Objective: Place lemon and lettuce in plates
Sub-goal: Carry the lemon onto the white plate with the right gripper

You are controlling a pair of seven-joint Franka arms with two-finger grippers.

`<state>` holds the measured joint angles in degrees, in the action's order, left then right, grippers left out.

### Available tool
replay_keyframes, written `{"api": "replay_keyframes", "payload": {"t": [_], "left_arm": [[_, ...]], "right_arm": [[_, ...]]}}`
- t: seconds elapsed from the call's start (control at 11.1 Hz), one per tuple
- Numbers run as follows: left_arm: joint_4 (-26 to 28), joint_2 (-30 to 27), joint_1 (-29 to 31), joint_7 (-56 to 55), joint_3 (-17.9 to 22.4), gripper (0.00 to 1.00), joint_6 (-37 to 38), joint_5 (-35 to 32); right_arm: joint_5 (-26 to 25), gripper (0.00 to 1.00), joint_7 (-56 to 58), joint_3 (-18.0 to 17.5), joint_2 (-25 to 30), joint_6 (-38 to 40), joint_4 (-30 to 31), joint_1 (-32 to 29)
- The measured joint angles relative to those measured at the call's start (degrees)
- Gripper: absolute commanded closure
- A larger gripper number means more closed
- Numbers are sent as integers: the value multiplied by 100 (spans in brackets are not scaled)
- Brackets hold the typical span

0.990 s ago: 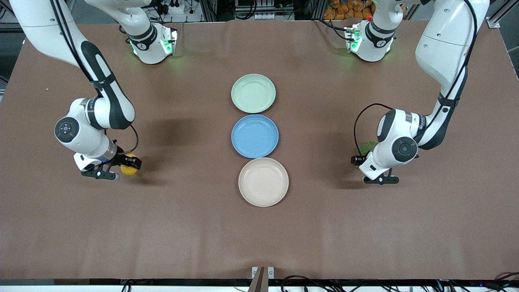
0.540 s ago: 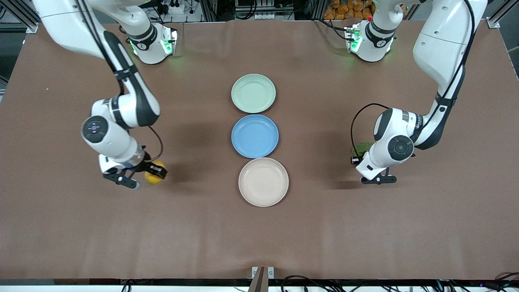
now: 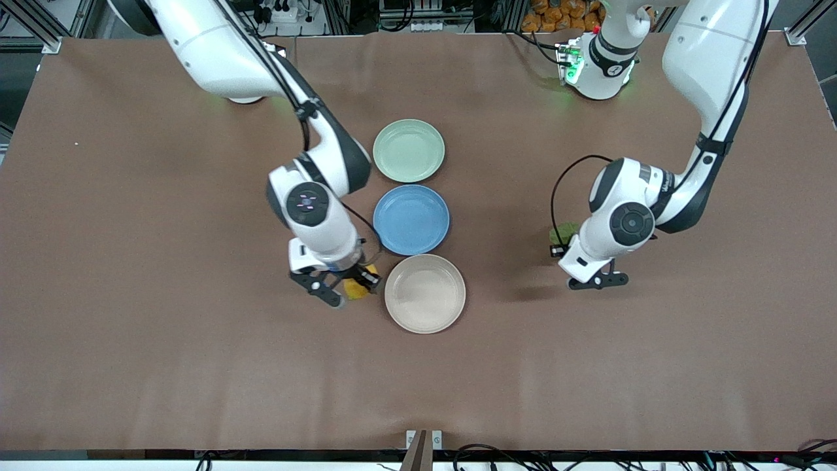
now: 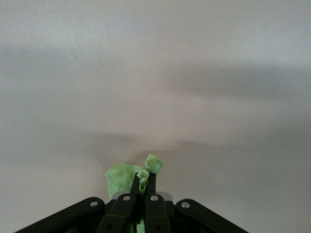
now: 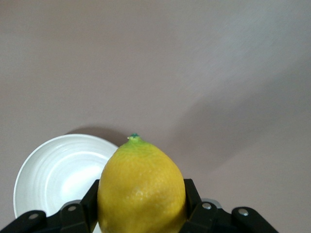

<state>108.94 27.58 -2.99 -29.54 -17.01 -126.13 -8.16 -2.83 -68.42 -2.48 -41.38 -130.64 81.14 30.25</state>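
My right gripper (image 3: 352, 282) is shut on the yellow lemon (image 3: 358, 288) and holds it above the table just beside the beige-white plate (image 3: 425, 294), toward the right arm's end. In the right wrist view the lemon (image 5: 141, 187) fills the jaws and the beige-white plate (image 5: 58, 177) lies to the left of it, partly behind it. My left gripper (image 3: 561, 247) is shut on the green lettuce (image 3: 562, 232) above bare table toward the left arm's end. The lettuce (image 4: 127, 175) is pinched between the shut fingers in the left wrist view. The mint green plate (image 3: 409, 150) lies farthest from the camera, empty.
A blue plate (image 3: 411, 219) lies between the mint plate and the beige-white plate, all three in one row at the table's middle. Brown table cloth (image 3: 196, 366) spreads wide on both sides of the row.
My right arm has swung the lemon a long way toward the table's middle, up to the beige-white plate. My left gripper has drifted a little toward the plates with the lettuce.
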Motion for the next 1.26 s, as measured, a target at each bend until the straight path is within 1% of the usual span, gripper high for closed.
{"api": "replay_keyframes", "payload": {"t": [0.18, 0.36, 0.54, 0.63, 0.81, 0.9, 0.99, 1.26], "left_arm": [[-14, -383, -15, -211, -229, 100, 481, 234], [-14, -661, -9, -320, -355, 100, 739, 390], [-14, -777, -10, -477, -475, 100, 780, 424], [-18, -793, -16, -509, -508, 100, 780, 446], [-23, -793, -22, -647, -606, 100, 780, 467], [-47, -790, -31, -709, -674, 100, 780, 470], [-77, -778, -82, -797, -703, 100, 780, 473], [-105, -721, -267, -921, -718, 100, 780, 476]], "right_arm": [[-200, 100, -564, 16, -570, -245, -509, 279], [-427, 98, -1010, 30, -968, -621, -728, 446], [-506, 77, -1349, 33, -1137, -675, -868, 553], [-514, 54, -1529, 33, -1155, -675, -897, 611], [-554, 33, -1873, 35, -1156, -673, -924, 699], [-570, 20, -1946, 35, -1156, -670, -927, 724], [-602, 0, -1992, 35, -1156, -668, -927, 743], [-642, 0, -2014, 45, -1151, -658, -986, 754]]}}
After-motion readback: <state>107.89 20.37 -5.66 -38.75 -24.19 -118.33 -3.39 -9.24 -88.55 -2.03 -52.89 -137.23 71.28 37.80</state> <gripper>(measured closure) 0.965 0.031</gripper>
